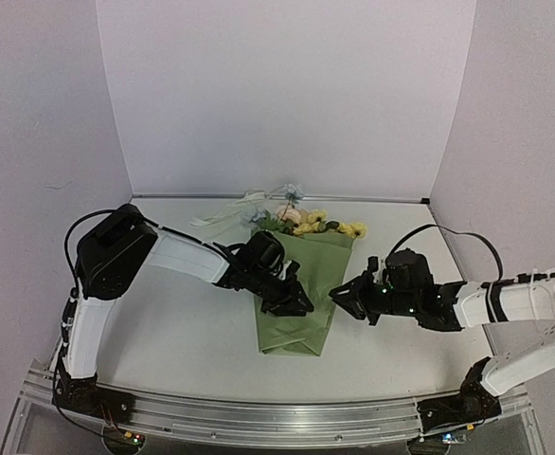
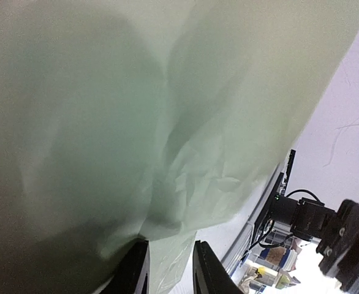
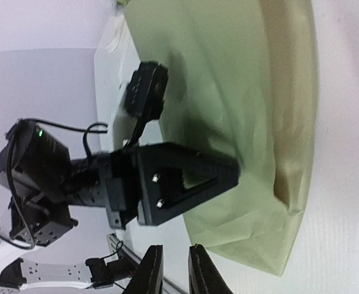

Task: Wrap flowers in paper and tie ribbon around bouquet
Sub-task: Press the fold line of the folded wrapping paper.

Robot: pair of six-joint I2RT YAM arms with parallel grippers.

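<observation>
Paper (image 1: 296, 334), olive-green, wrapping pastel flowers (image 1: 311, 226), lies central on the tabletop (image 1: 187, 332). My left gripper (image 1: 304, 305) sits on it, grip unclear; my right gripper (image 1: 337, 296) is slightly parted, empty.

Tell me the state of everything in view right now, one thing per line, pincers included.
flowers: wrapped, blooms sticking out the far end.
paper: folded around them, lying flat, untied.
ribbon: loose, lying beyond the blooms.
left pincer: fingers narrowly apart over the paper, grip unclear.
right pincer: slightly open, empty, beside the paper.
</observation>
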